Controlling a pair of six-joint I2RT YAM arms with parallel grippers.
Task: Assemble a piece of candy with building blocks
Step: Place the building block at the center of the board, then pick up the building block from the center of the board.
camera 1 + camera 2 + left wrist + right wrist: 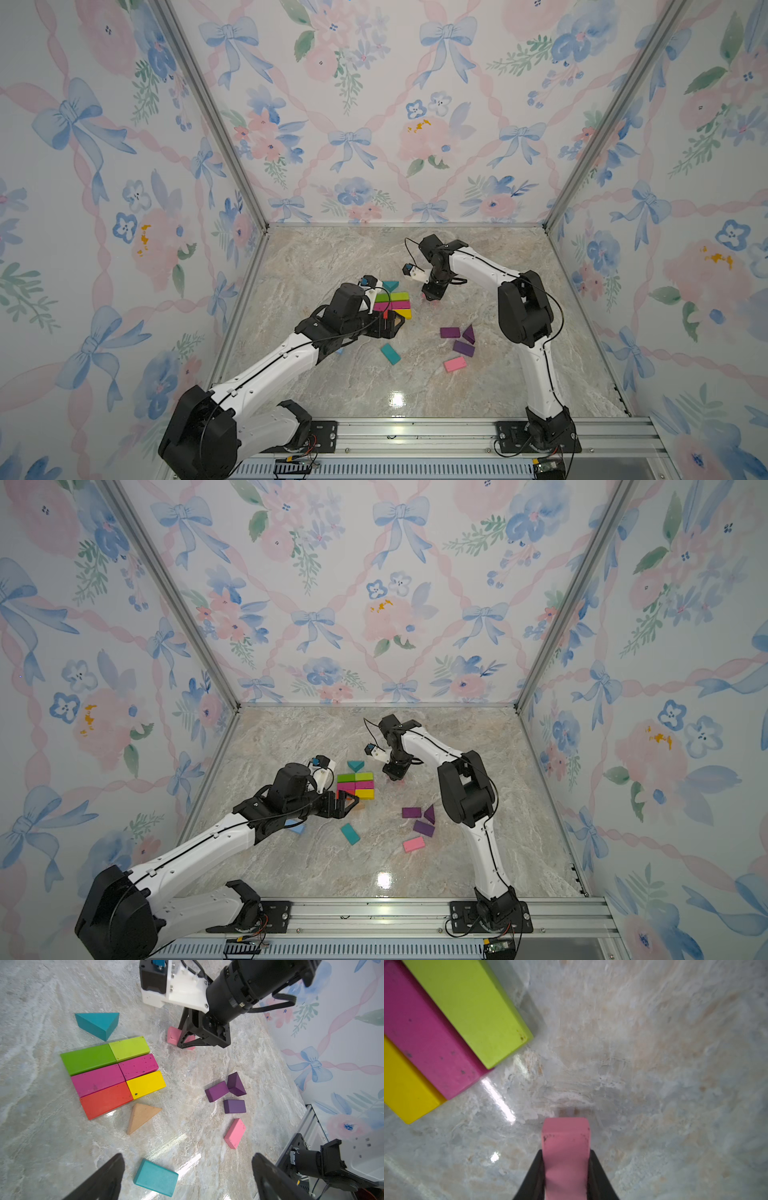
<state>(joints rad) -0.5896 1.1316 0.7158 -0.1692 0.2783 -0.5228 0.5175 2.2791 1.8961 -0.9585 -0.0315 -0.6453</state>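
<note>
the right gripper (566,1159) is clamping a matte pink block (565,1136) just right of a slab of six flat rectangular blocks (112,1076) lying flush mid-table. its body is hiding most of that pink block in both top views, and it is hard to tell whether the block is touching the glossy marble-patterned table (654,1064). the left gripper (187,1156), jaws standing wide apart, is covering the tan wedge (141,1118) from above, and its arm is half hiding a light blue block (296,827). a teal wedge (99,1023) is sitting just beyond the slab's far side.
</note>
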